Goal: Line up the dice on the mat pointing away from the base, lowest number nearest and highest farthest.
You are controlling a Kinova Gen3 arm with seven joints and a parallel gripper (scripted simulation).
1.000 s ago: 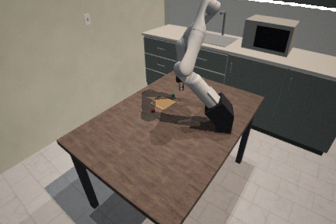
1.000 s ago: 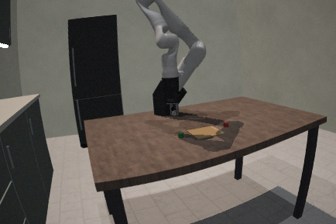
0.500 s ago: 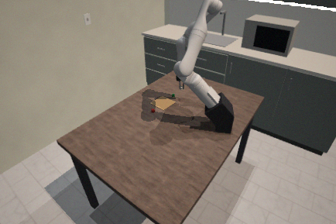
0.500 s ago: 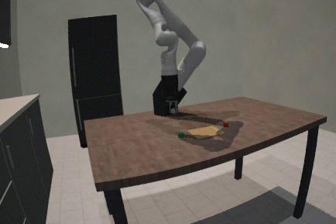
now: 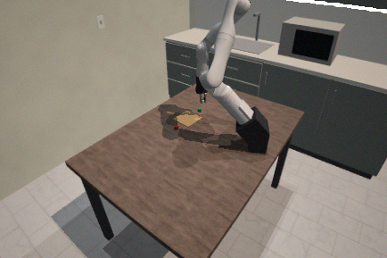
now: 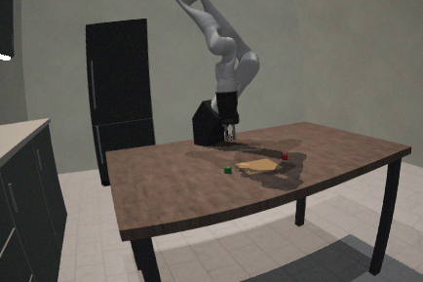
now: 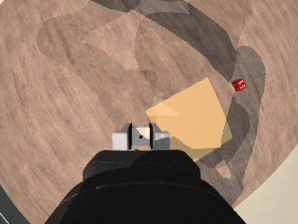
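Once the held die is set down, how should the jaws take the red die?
From straight above, closing on two opposite side faces. The red die sits flat on the table just off the mat, with free space all around.

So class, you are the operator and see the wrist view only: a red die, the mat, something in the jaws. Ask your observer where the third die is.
Observer: A green die lies on the table just off the mat, on the side opposite the red die.
Operator: Are the jaws near the table top?
Observer: No. The exterior view shows them well above it, shut on a small die.
Operator: And the base?
Observer: The black base stands on the same table, off to one side of the mat.
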